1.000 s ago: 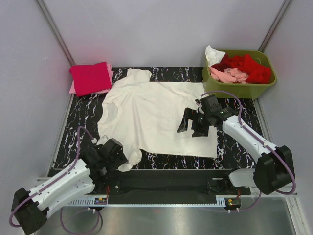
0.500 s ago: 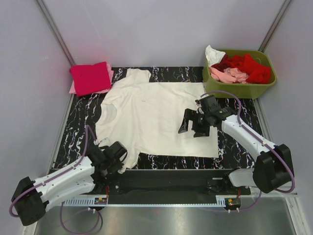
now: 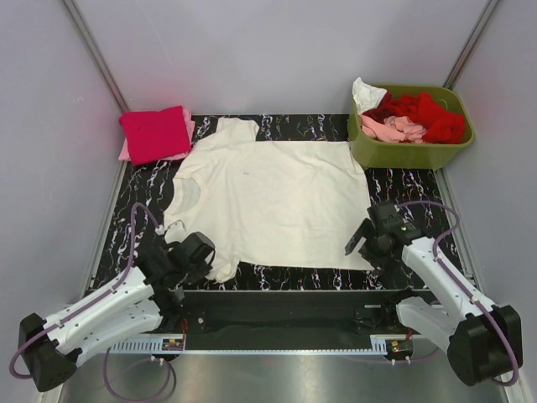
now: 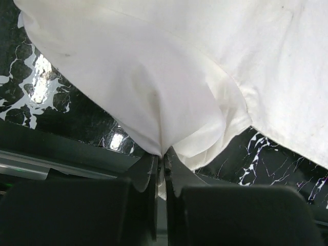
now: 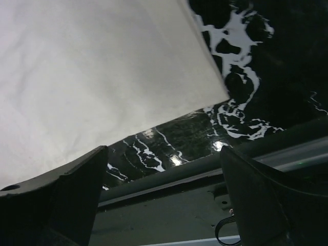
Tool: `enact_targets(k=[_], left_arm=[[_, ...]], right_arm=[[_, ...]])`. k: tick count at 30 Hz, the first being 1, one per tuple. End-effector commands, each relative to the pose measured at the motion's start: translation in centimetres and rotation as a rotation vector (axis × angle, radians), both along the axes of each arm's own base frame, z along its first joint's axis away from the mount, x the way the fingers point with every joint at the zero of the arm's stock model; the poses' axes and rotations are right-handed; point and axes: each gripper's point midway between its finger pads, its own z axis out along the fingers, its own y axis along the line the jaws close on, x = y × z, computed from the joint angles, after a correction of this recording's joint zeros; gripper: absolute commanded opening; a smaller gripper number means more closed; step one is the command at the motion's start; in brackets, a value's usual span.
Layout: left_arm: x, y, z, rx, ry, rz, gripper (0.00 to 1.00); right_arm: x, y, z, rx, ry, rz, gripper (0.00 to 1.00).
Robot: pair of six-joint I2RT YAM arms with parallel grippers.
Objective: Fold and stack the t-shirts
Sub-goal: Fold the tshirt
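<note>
While left claw pinches cream t-shirt sleeve | right claw gaping at hem corner

Plain pale-grey walls on three sides, a slim metal strut in each far corner. The counter is glossy black, veined white — light glints off it — with a brushed-steel ledge nearest me.

1. The left arm stretches low and forward to the near-left corner of the cream-white t-shirt, where the left gripper is pinched tight on a bunch of its cloth.
2. The right arm bends toward the shirt's near-right corner, and the right gripper is above it, fingers spread wide.
</note>
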Motion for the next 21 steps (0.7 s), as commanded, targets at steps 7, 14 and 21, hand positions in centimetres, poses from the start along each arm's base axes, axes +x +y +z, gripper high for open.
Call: enact_targets(k=[7,14,21], left_arm=[[0.9,0.0,1.4,0.004,-0.054,-0.003,0.09],[1.4,-0.5,3.0,-0.040,-0.091,-0.016,0.12],[1.8,-0.1,4.2,-0.030,-0.114,-0.018,0.13]], right_arm=[[0.0,-2.8,-0.4,-0.014,-0.023,-0.296,0.94],[0.8,-3.5,-3.2,-0.034,-0.009,-0.363,0.75],[1.0,-5.0,-3.5,-0.124,0.004,-0.395,0.63]])
